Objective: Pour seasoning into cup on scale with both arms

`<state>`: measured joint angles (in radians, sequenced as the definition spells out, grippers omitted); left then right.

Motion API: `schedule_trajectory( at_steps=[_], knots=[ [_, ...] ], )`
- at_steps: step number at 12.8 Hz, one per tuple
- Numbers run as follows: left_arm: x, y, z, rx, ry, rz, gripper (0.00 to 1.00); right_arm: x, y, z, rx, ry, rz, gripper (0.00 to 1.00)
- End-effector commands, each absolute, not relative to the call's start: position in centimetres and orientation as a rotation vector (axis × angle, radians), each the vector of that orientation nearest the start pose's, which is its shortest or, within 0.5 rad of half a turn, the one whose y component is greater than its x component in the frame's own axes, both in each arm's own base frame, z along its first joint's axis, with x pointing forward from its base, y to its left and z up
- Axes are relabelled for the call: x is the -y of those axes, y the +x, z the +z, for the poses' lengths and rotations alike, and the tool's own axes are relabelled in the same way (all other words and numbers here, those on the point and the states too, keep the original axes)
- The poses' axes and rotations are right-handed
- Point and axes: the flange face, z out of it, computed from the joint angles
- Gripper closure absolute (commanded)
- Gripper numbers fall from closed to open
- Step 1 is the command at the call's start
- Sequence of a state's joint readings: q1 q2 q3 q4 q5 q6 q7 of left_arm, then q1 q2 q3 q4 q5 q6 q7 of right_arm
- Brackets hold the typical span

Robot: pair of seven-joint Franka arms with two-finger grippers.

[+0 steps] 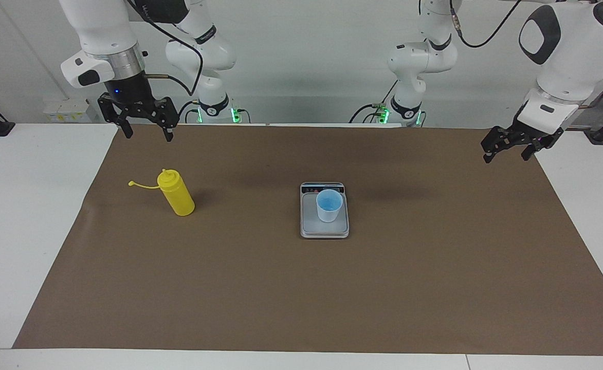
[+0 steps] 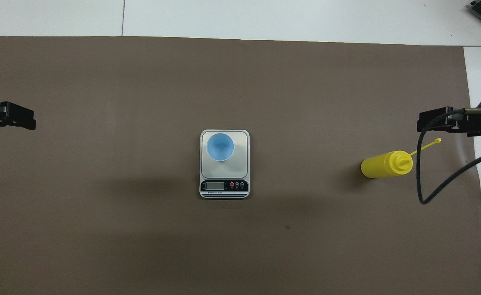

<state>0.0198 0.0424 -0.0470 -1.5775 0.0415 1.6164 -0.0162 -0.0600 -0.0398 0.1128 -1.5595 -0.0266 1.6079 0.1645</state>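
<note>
The seasoning, a yellow squeeze bottle, stands on the brown mat toward the right arm's end, with its thin tethered cap sticking out. A light-blue cup stands on the plate of the silver scale at mid-table. My right gripper hangs open and empty, high over the mat's edge near the bottle's cap. Over the mat's edge at the other end of the table, my left gripper waits open and empty.
A brown mat covers most of the white table. The right arm's black cable loops over the mat beside the bottle. The scale's display strip faces the robots.
</note>
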Motion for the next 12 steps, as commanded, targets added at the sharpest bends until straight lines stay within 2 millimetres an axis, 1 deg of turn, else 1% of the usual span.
schedule_trajectory(
  at_steps=[1, 3, 5, 7, 8, 11, 12],
  knots=[
    [0.8, 56.6, 60.5, -0.023, -3.113, 0.011, 0.00, -4.0, 54.8, 66.4, -0.227, -3.171, -0.123, 0.00],
    [0.8, 56.6, 60.5, -0.023, -3.113, 0.011, 0.00, -5.2, 54.0, 66.4, -0.289, -3.168, -0.107, 0.00],
    [0.8, 56.6, 60.5, -0.023, -3.113, 0.011, 0.00, -6.2, 53.5, 65.9, -0.253, -3.172, -0.088, 0.00],
    [0.8, 56.6, 60.5, -0.023, -3.113, 0.011, 0.00, -6.7, 52.9, 65.5, -0.247, -3.172, -0.068, 0.00],
    [0.8, 56.6, 60.5, -0.023, -3.113, 0.011, 0.00, -6.8, 52.8, 65.1, -0.223, -3.177, -0.058, 0.00],
    [0.8, 56.6, 60.5, -0.023, -3.113, 0.011, 0.00, -5.8, 53.0, 65.1, -0.105, -3.176, -0.062, 0.00],
    [0.8, 56.6, 60.5, -0.023, -3.113, 0.011, 0.00, -5.8, 52.9, 65.0, -0.063, -3.177, -0.056, 0.00]
  ],
)
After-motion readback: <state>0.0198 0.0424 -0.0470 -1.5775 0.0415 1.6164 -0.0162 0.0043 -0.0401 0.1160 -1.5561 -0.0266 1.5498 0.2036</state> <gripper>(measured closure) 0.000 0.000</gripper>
